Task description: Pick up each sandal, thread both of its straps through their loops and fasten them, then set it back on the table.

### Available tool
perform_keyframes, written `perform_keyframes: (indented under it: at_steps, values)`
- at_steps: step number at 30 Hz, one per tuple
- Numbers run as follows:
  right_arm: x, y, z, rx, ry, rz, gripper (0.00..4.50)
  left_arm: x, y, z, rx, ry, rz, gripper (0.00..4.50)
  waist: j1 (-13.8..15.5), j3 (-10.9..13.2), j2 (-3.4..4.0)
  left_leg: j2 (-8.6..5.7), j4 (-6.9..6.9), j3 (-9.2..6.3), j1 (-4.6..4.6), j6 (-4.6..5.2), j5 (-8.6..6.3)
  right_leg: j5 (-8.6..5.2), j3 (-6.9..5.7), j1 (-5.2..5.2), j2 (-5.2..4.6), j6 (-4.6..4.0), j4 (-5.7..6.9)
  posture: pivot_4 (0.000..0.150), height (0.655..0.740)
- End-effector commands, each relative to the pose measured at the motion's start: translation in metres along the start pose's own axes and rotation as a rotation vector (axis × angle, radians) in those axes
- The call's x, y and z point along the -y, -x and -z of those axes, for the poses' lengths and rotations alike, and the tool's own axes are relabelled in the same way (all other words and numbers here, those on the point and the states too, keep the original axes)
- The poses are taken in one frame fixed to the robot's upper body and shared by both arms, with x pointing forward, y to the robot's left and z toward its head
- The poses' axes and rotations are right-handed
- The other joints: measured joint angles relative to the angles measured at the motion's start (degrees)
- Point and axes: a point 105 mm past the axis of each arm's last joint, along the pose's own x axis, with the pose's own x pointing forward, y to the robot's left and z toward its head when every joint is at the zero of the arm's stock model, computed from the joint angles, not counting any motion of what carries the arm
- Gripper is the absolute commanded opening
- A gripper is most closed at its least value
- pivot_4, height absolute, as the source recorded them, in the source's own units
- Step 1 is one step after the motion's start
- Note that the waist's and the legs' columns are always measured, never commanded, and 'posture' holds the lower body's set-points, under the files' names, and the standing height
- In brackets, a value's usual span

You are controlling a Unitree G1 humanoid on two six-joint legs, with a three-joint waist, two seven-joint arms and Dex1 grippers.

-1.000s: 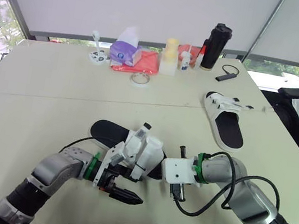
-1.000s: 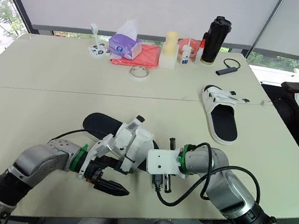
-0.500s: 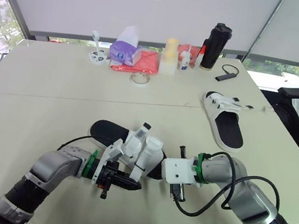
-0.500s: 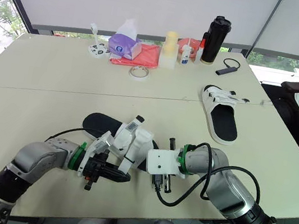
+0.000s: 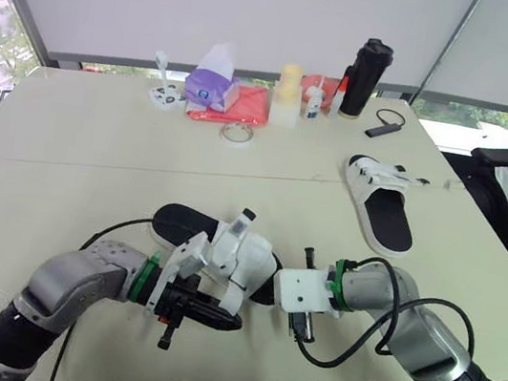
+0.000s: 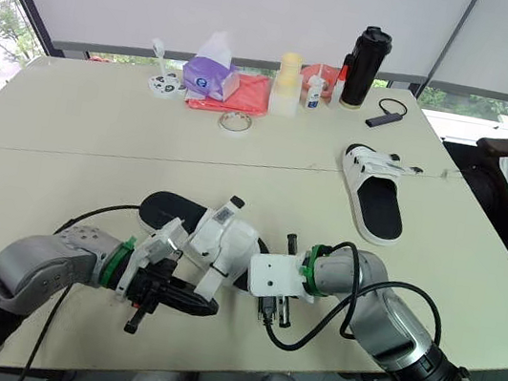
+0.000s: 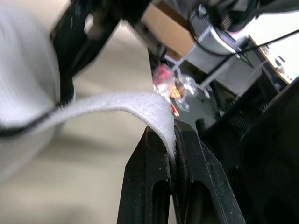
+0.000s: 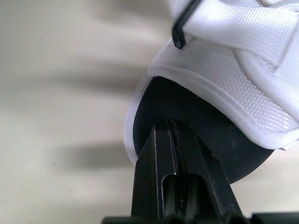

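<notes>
White hook-and-loop strap (image 7: 117, 102) of the near sandal (image 5: 230, 250) is pinched at its free end between the fingers of the left gripper (image 7: 170, 135); the strap arcs loosely from the sandal's upper to that grip.

Change noted: over the last second the left gripper has rolled at the wrist and drawn in closer under the sandal's white upper, its elbow swinging outward; the sandal itself has barely shifted on the table (image 5: 67, 151); the right arm has not moved.

Right gripper (image 8: 175, 123) is pressed together with its tips against the black sole's rim; whether any rim lies between them cannot be told.

Far sandal (image 5: 387, 207) lies flat, well apart to the right, untouched.

Assessment: the strap end is secured and being turned toward its loop; threading is not yet done; neither strap appears fastened; the task stands early.

Risk: the thin strap tip may slip from the pinch under tension.
</notes>
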Motion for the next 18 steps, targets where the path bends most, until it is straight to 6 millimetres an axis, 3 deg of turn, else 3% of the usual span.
perform_keyframes:
  at_steps: [1, 5, 16, 18]
  values:
    - [-0.014, -0.009, 0.016, -0.049, -0.057, -0.069, 0.0, 0.011, 0.001, -0.033, 0.097, -0.088, 0.023, 0.07, -0.1, 0.02, -0.02, 0.0, 0.0, 0.0, 0.0, 0.0, 0.0, 0.0, 0.0, 0.0, 0.0, 0.0, 0.0, 0.15, 0.74]
    - [-0.014, -0.009, 0.017, -0.05, -0.053, -0.067, 0.0, 0.002, 0.0, -0.047, 0.171, -0.085, -0.016, 0.07, -0.11, 0.05, -0.05, -0.01, -0.01, 0.01, -0.01, 0.02, 0.01, 0.0, 0.0, 0.0, 0.02, 0.0, 0.01, 0.15, 0.74]
    - [-0.014, -0.008, 0.016, -0.052, -0.052, -0.064, 0.0, -0.023, -0.016, -0.043, 0.181, -0.052, -0.081, 0.07, 0.01, 0.05, -0.07, -0.02, 0.04, 0.01, 0.0, 0.03, 0.02, 0.01, 0.0, 0.02, 0.05, 0.0, 0.03, 0.15, 0.74]
    - [-0.014, -0.008, 0.016, -0.052, -0.052, -0.063, 0.0, -0.033, -0.018, -0.05, 0.215, -0.034, -0.113, 0.72, 0.03, 0.05, -0.06, -0.02, 0.05, 0.01, 0.0, 0.03, 0.02, 0.01, 0.0, 0.03, 0.05, 0.0, 0.03, 0.15, 0.74]
